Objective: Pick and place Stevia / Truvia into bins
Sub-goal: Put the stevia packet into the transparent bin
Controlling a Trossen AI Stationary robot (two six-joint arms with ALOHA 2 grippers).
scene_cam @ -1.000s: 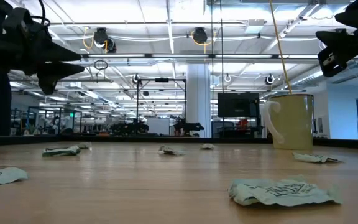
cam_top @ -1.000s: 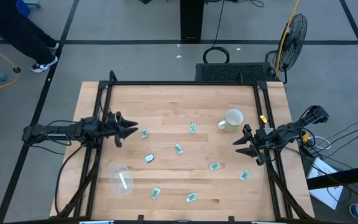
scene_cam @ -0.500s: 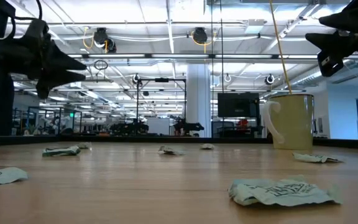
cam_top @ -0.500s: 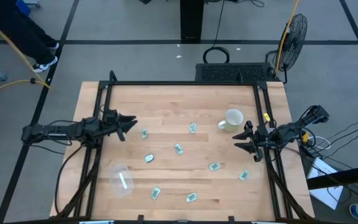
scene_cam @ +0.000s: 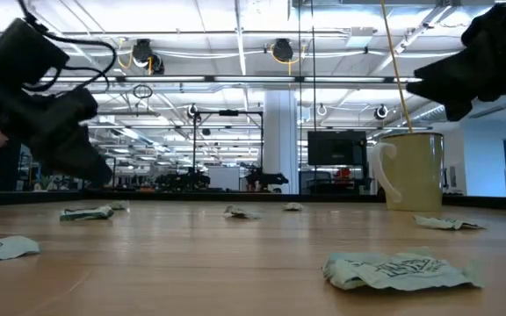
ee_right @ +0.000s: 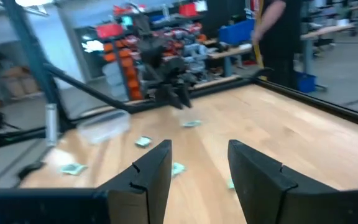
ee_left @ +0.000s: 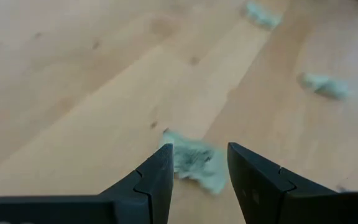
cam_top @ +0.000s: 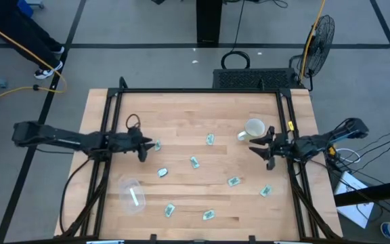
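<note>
L pincer [cam_top: 143, 144] spread, low over table [cam_top: 181, 108], packet [cam_top: 158, 145] just ahead between tips, long axis across gap. L arm nearer. Bowl [cam_top: 132, 194] near front-left edge. R pincer [cam_top: 260, 147] spread, moves by mug [cam_top: 252, 129].

Eight small pale green and white sweetener packets lie flat, scattered well apart on the wooden table: one far left [cam_top: 158, 145], one at top centre [cam_top: 210, 139], one in the middle [cam_top: 194, 162], one left of centre [cam_top: 162, 172], two to the right [cam_top: 233, 181] [cam_top: 265, 191], two near the front edge [cam_top: 169, 211] [cam_top: 208, 215]. A clear plastic bowl [cam_top: 131, 195] sits front left, empty.
</note>
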